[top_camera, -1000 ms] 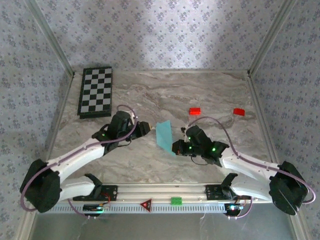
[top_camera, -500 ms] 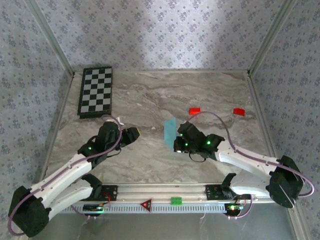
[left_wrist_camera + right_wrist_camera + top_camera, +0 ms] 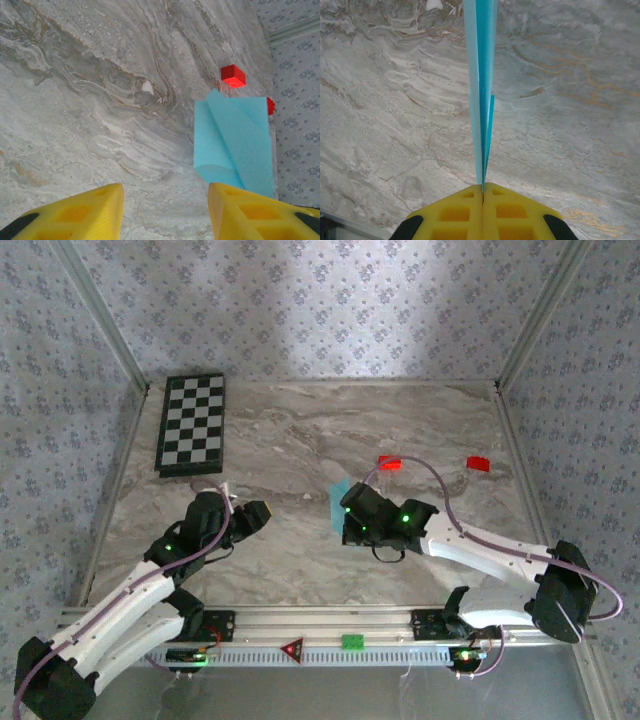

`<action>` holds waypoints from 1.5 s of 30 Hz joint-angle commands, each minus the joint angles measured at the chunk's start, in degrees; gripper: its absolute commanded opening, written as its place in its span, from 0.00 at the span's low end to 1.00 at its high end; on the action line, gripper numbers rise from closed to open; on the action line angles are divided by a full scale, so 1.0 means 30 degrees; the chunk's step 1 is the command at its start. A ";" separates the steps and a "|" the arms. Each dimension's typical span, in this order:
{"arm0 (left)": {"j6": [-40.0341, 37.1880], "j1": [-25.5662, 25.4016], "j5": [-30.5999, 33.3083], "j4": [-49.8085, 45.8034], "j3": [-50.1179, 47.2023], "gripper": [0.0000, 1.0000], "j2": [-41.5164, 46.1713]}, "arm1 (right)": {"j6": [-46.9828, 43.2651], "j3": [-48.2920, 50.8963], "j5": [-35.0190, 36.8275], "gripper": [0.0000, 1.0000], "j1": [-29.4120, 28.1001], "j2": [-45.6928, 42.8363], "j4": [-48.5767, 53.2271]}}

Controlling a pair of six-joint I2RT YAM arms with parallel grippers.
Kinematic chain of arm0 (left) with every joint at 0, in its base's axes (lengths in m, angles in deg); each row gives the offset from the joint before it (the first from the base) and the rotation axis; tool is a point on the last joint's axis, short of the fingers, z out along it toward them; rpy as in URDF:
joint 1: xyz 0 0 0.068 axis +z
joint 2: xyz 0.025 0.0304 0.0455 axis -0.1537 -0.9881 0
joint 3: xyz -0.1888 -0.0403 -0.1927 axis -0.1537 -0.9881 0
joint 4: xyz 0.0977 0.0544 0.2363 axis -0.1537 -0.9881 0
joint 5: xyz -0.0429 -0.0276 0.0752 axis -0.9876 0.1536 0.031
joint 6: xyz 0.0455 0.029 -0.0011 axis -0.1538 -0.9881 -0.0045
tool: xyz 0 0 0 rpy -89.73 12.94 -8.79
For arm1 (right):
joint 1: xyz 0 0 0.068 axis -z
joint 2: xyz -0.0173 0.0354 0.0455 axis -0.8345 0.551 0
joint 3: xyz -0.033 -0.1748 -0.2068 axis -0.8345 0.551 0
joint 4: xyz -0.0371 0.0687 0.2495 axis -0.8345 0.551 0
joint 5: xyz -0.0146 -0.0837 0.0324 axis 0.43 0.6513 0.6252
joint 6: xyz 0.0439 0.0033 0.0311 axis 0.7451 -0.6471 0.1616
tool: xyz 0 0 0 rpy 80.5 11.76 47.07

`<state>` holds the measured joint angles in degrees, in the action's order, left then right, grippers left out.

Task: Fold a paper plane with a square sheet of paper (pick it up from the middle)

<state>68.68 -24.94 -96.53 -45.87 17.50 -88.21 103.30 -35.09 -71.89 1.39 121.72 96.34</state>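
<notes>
- Jaws of the left gripper (image 3: 164,194) stand well apart with nothing between them, well above the marble table (image 3: 75,100) and short of the paper.
- The right gripper (image 3: 483,189) is pinched tight on one thin edge of the paper plane (image 3: 480,75). It holds the plane on edge near the middle of the table, with the folded layers pressed together.
- From above I cannot tell whether the plane's lower end touches the table.
- Such a narrow grip could let the paper slip or swing if that arm turns quickly.
- The free flap bows loosely, so a badly aimed pinch from the left could crush it or set a crooked crease.
- A red block (image 3: 389,463) lies just beyond the paper and a second red block (image 3: 480,464) lies further right, where a wide sweep could knock either.
- The chessboard (image 3: 192,423) sits far left, well apart.
</notes>
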 commanded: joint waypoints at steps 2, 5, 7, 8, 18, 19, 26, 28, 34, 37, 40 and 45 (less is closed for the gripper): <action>-0.0057 0.0250 -0.0582 -0.0771 -0.0037 0.49 0.0580 | -0.0965 -0.0707 0.1606 0.00 -0.0065 -0.0936 0.1458; -0.0740 0.0604 -0.1183 -0.1562 0.0135 0.51 0.0869 | -0.2208 -0.0717 0.2494 0.00 -0.0046 -0.1305 0.1059; -0.0862 0.0807 -0.0972 -0.2683 0.0408 0.52 0.1077 | -0.3157 -0.0688 0.3197 0.01 -0.0206 -0.1438 0.1087; -0.0836 0.0895 -0.0947 -0.3124 0.0463 0.52 0.1286 | -0.3221 -0.0647 0.3565 0.00 -0.0284 -0.1467 0.1300; 0.0159 0.1125 -0.1864 -0.4872 0.0515 0.75 0.4139 | -0.4227 -0.0668 0.3729 0.00 -0.0796 -0.1648 0.2050; 0.0372 0.1130 -0.1997 -0.5084 0.0490 0.76 0.4285 | -0.4466 -0.0755 0.3875 0.00 -0.0775 -0.1619 0.2334; 0.0684 0.1135 -0.1886 -0.5107 -0.0136 0.78 0.4856 | -0.6036 -0.1679 0.6152 0.00 -0.1103 -0.1286 0.4876; 0.0612 0.1179 -0.1738 -0.4992 -0.0140 0.79 0.4681 | -0.6294 -0.2176 0.6778 0.00 -0.1116 -0.0838 0.5723; -0.0037 0.1182 -0.1839 -0.5383 0.0532 0.80 0.3608 | -0.6948 -0.3386 0.8464 0.00 -0.1553 0.0563 0.6918; -0.0158 0.1218 -0.1868 -0.6182 0.0811 0.80 0.3436 | -0.7568 -0.3732 0.8801 0.00 -0.1661 0.1399 0.6974; -0.0209 0.1258 -0.1675 -0.6903 0.0804 0.81 0.3604 | -0.7933 -0.4223 0.9614 0.00 -0.1988 0.2485 0.7503; -0.0373 0.1389 -0.0809 -0.7906 0.0763 0.81 0.3907 | -0.8330 -0.4482 1.0766 0.00 -0.2197 0.4062 0.7787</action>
<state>68.66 -21.31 -100.57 -66.30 17.52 -77.31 80.00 -47.04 -44.05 -4.84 132.13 116.73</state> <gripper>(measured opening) 0.805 0.064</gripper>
